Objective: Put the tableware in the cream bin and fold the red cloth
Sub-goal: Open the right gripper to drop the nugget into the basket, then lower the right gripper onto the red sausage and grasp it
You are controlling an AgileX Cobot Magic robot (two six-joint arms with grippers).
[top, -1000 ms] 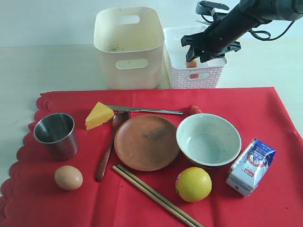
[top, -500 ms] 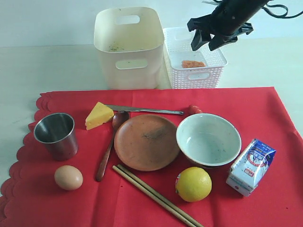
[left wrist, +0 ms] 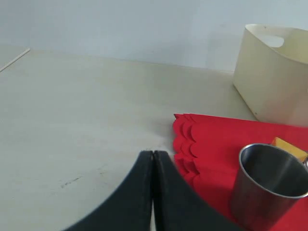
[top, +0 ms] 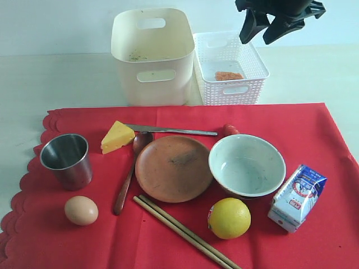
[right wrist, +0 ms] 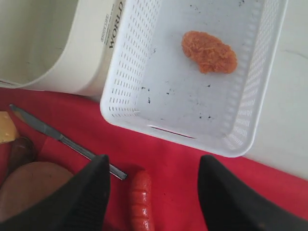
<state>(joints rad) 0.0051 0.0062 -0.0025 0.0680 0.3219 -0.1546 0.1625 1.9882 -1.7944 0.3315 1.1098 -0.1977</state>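
Where the red cloth (top: 314, 129) comes nearest, the pair of wooden chopsticks (top: 185, 232) is laid slantwise. They are judged light, thin and apt to roll, so they are best pinched together at mid-length. Behind them the round brown plate (top: 173, 168) and the white bowl (top: 247, 165) are set side by side. Both are stiff and probably breakable, and each is best taken by its rim. The dark wooden spoon (top: 126, 179) lies against the plate's left edge. The steel cup (top: 67, 159) stands upright further left; its smooth wall may slip, so a grip over the rim is advised. Beside the cloth's scalloped edge, the left end effector (left wrist: 153, 156) is held closed over bare tabletop (left wrist: 72, 120), with nothing gripped. Further back lies the slim metal knife (top: 168, 131), flat and hard to get under. Beyond the cloth stands the cream bin (top: 152, 56), with no tableware seen inside. Farthest, the right end effector (top: 259, 38) hangs open and empty above the white lattice basket (top: 247, 89). The cloth is soft and limp, and is best taken by a corner once cleared.
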